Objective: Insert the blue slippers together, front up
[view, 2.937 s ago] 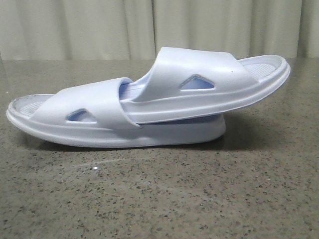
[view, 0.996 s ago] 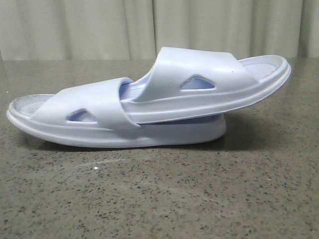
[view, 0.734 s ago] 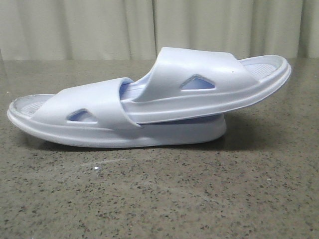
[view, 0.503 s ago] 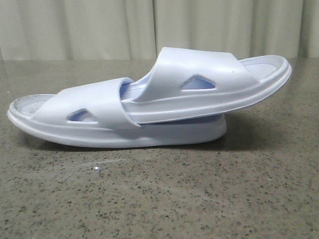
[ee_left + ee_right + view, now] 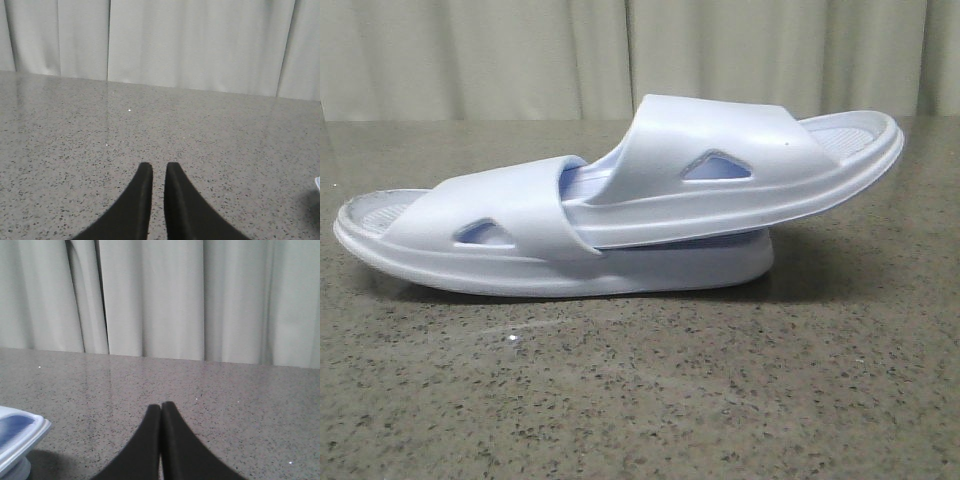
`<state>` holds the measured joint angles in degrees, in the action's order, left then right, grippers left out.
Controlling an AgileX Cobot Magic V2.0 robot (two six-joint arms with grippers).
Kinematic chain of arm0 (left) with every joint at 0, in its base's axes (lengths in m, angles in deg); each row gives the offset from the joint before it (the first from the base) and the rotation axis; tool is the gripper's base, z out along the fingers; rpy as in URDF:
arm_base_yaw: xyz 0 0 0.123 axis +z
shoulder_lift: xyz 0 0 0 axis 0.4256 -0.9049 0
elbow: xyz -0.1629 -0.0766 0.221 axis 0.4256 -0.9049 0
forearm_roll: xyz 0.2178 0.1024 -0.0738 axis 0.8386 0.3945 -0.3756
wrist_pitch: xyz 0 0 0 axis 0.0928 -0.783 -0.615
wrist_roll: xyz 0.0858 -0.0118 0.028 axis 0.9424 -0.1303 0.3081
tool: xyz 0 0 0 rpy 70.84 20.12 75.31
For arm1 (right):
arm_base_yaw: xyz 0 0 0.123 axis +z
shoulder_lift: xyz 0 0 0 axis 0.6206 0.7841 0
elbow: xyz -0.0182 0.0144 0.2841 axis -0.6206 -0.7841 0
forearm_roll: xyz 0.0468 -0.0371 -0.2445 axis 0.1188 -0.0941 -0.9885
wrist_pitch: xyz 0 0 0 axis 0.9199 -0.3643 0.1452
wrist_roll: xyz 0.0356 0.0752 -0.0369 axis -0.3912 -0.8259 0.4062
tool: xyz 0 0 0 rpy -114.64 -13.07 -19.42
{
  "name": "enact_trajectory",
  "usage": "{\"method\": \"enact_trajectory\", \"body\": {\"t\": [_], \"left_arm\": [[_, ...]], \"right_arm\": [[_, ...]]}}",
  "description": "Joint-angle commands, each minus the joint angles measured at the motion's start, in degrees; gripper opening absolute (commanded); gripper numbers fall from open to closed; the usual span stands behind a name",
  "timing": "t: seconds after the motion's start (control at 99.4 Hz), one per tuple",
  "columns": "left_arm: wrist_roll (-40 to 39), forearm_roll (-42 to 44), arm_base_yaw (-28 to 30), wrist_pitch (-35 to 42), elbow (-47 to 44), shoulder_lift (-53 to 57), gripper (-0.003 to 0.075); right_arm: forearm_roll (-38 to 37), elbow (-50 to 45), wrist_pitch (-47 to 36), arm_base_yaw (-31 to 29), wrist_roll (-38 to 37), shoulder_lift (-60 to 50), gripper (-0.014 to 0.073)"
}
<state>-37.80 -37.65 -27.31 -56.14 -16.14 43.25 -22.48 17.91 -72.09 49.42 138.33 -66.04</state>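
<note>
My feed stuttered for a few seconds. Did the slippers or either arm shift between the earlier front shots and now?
Nothing visibly changed. The blue slippers stay nested, the upper one's heel tucked under the lower one's strap, on the table. No arm enters the front view.

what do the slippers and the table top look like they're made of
The blue slippers: probably moulded foam or soft plastic, matte with a faint sheen; one-piece seamless straps, thick soles, cut-out holes. The table top: looks like polished speckled stone or a stone-look laminate; grey-brown with dark flecks and soft reflections of the curtain.
</note>
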Motion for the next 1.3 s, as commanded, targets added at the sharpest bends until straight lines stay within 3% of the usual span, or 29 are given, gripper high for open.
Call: {"method": "enact_trajectory", "body": {"t": [0.0, 0.885, 0.956, 1.117, 1.288], "left_arm": [[-0.57, -0.17, -0.50, 4.70, -0.39, 1.68, 0.0016], [-0.57, -0.17, -0.50, 4.70, -0.39, 1.68, 0.0016], [-0.57, -0.17, -0.50, 4.70, -0.39, 1.68, 0.0016], [-0.57, -0.17, -0.50, 4.70, -0.39, 1.68, 0.0015], [-0.57, -0.17, -0.50, 4.70, -0.39, 1.68, 0.0016]], "right_arm": [[-0.61, 1.56, -2.62, -0.13, 0.86, 0.47, -0.0107], [-0.77, -0.32, -4.52, -0.13, 0.27, 0.47, -0.0107], [-6.40, -1.10, -4.78, -0.13, -6.64, 0.47, -0.0107], [-29.92, -1.75, -5.05, -0.13, -28.90, 0.47, -0.0107], [-44.77, -1.75, -5.20, -0.74, -40.94, 0.47, -0.0107]]}}
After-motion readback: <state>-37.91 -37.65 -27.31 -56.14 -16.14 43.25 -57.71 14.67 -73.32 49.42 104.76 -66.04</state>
